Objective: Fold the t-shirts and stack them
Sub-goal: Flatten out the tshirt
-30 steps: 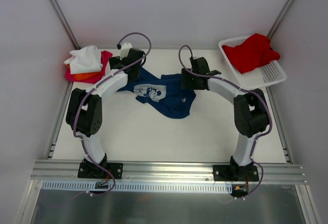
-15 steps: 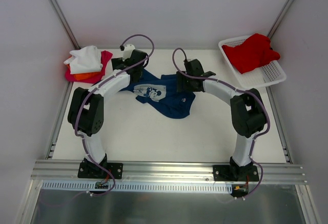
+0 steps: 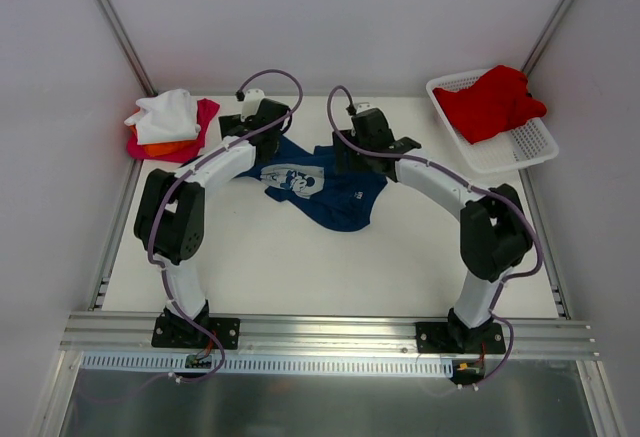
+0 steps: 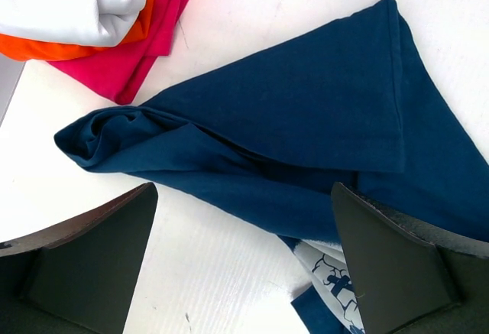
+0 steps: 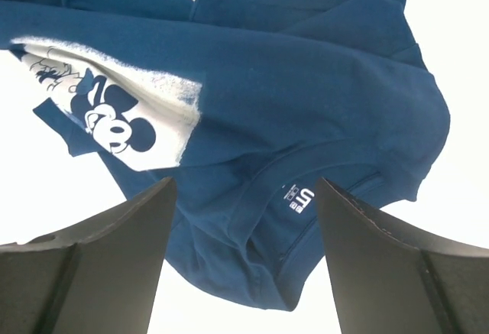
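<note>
White flat table enclosed by pale panels and metal rails, viewed from above and behind the arm bases. At centre, toward the far edge: navy blue cloth t-shirt with white cartoon chest print, lying crumpled and unfolded, one sleeve bunched toward the left, collar label showing toward the right. At the far left corner: small stack of folded t-shirts, white on orange on magenta, near the navy sleeve but apart from it. At the far right: white plastic lattice basket holding a crumpled red t-shirt, not yet dealt with. Left gripper poised over the bunched left sleeve, jaws spread fully wide, holding nothing. Right gripper poised over the collar region, jaws nearly as wide, likewise empty. Compared with a second earlier: right arm swung leftward from the garment's right edge to a position above its right part; left arm shifted only slightly; cloth itself unmoved. Read as: approach phase about complete on both sides, grasping not yet begun. Judged progress: three shirts stacked, navy one under way, red one left. Likely next: descent and pinch at sleeve and collar side, then lifting apart to flatten the cloth. Risk: catching doubled layers at the bunched sleeve, leaving the later fold crooked.
</note>
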